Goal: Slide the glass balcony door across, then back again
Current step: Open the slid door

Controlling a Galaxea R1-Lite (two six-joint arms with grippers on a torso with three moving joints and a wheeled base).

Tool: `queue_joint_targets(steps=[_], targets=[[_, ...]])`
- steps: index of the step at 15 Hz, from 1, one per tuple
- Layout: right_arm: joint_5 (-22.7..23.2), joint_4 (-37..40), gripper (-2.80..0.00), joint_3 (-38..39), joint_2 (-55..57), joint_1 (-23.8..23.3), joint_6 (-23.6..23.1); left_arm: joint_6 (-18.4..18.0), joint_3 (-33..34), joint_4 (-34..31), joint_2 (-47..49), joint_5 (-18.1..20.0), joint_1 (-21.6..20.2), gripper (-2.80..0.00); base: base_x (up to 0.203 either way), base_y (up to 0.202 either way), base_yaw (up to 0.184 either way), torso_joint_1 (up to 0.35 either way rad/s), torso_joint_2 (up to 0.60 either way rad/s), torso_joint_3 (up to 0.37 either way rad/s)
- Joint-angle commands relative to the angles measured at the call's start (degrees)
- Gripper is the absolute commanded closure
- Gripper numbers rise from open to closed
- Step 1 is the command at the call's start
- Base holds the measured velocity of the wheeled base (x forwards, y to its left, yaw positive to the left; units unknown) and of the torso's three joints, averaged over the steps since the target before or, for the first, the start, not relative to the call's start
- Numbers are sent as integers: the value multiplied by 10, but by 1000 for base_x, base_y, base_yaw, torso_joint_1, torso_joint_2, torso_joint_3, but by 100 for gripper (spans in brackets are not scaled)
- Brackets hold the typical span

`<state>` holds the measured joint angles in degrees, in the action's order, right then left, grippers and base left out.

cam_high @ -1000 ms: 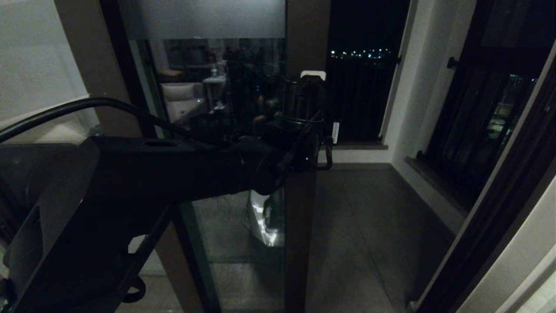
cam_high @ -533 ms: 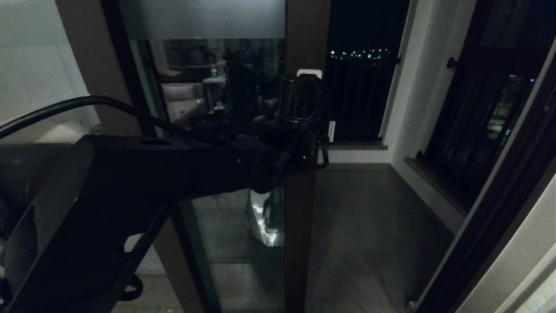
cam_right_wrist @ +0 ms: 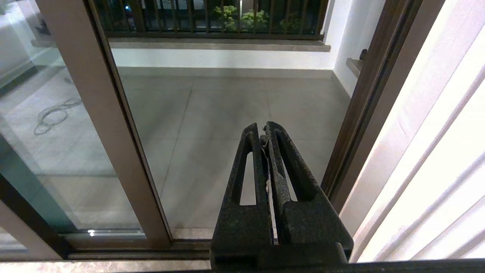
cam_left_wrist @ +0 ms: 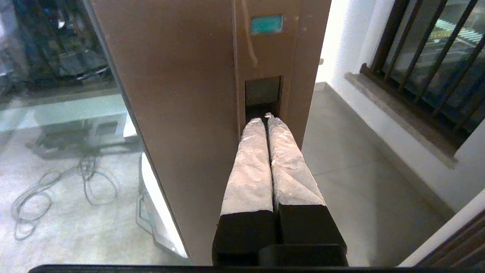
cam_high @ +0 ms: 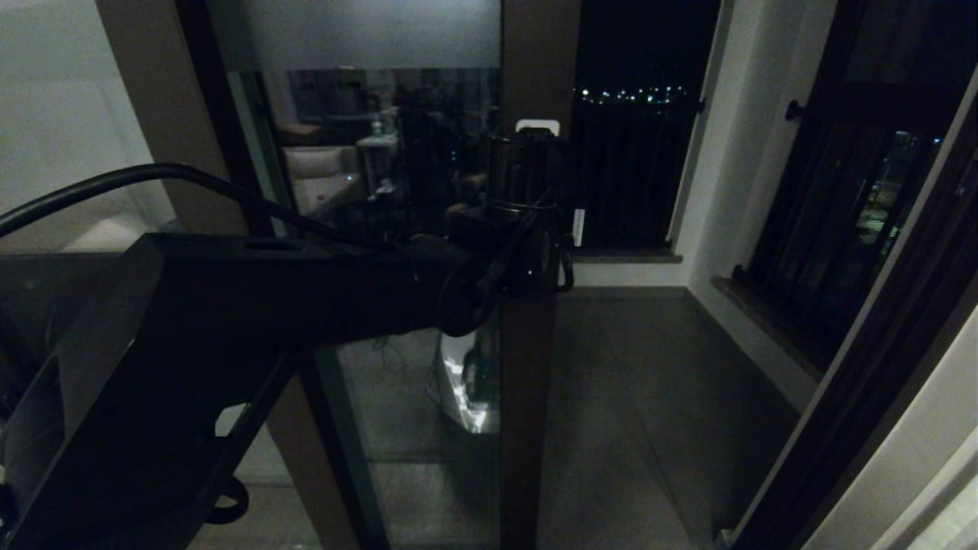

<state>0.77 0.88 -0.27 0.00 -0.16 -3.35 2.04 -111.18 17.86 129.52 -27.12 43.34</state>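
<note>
The left gripper [cam_left_wrist: 267,118], fingers pressed together and holding nothing, pokes into the handle [cam_left_wrist: 262,94] of the glass balcony door [cam_left_wrist: 182,113]; a shallow hook could slip out.

The left arm [cam_high: 252,305] hid the middle of the glass balcony door [cam_high: 527,397]; its top was cut off.

floor — large pale grey tiles [cam_right_wrist: 227,113] | walls — plain white plaster [cam_high: 718,191] | window — black vertical bars [cam_left_wrist: 428,57] over a brown stone sill [cam_left_wrist: 398,113] | light — dark outside, distant city lights [cam_high: 626,95] | loose cable coil [cam_left_wrist: 68,189] lay on floor
</note>
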Motion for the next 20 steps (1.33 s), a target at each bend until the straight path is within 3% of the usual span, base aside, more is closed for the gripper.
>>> queue_joint_targets(steps=[1, 3, 5, 8, 12, 16, 20], targets=[[0, 0, 0, 0, 0, 0, -1, 1, 55, -2, -45, 20, 17, 0, 0, 0, 0, 0, 0, 0], [0, 0, 0, 0, 0, 0, -1, 1, 142, -9, -101, 73, 45, 0, 0, 0, 0, 0, 0, 0], [0, 0, 0, 0, 0, 0, -1, -1, 159, -24, -126, 95, 66, 0, 0, 0, 0, 0, 0, 0], [0, 0, 0, 0, 0, 0, 0, -1, 118, -43, -109, 95, 74, 0, 0, 0, 0, 0, 0, 0], [0, 0, 0, 0, 0, 0, 0, -2, -9, -42, -16, 90, 69, 0, 0, 0, 0, 0, 0, 0], [0, 0, 0, 0, 0, 0, 0, -4, -16, -30, 27, 91, 60, 0, 0, 0, 0, 0, 0, 0], [0, 0, 0, 0, 0, 0, 0, -34, -18, 56, 63, 86, 25, 0, 0, 0, 0, 0, 0, 0]])
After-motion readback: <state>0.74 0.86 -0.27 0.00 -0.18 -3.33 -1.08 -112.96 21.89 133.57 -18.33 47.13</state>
